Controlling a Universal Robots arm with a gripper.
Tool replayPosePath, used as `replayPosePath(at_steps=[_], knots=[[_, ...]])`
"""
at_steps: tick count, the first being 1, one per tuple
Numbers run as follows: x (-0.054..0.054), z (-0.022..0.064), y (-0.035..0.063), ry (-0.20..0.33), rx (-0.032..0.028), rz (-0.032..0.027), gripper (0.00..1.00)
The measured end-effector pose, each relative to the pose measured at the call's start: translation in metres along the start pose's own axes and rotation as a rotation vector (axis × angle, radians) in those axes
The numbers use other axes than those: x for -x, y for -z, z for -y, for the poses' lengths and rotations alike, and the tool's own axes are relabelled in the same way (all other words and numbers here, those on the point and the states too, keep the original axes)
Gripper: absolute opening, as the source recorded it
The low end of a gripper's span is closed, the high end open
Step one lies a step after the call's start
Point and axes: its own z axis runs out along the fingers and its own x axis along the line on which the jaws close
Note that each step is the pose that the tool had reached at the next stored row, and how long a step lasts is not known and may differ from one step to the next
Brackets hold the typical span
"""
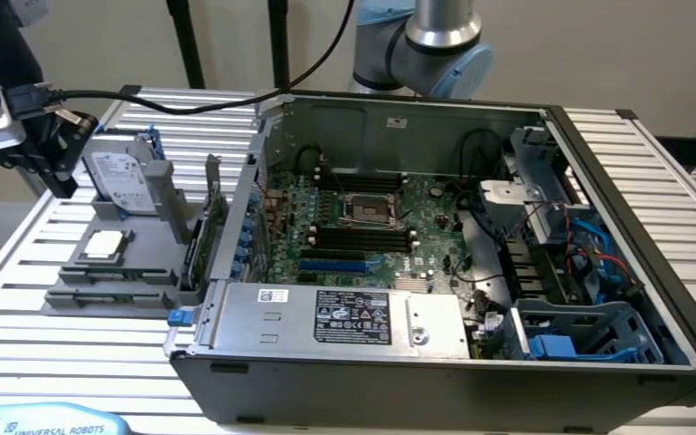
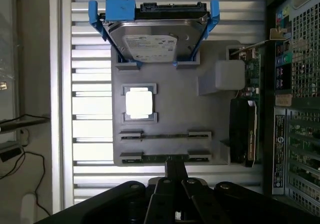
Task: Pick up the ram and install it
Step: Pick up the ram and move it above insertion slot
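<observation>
Hard drive point(image 2: 155, 41) and processor chip point(image 2: 139, 104) sit on grey holder point(image 2: 180, 109) beside open computer case point(image 1: 445, 381)

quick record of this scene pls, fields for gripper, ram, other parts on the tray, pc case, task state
gripper: black gripper over the edge of the grey holder tray, nearest to the ram
ram: thin green circuit-board stick lying in a tray bracket; a second similar stick in the bracket beside it
other parts: silver hard drive with blue rails; square silver processor chip
pc case: open black computer case, green motherboard exposed
task state: ram not yet picked up or installed
</observation>
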Motion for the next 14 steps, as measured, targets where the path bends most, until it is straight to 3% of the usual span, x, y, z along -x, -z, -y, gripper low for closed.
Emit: replayPosePath(at_steps=[14], knots=[[0.0, 0.0001, -0.0024, 0.255, 0.0034, -0.012, 0.11]])
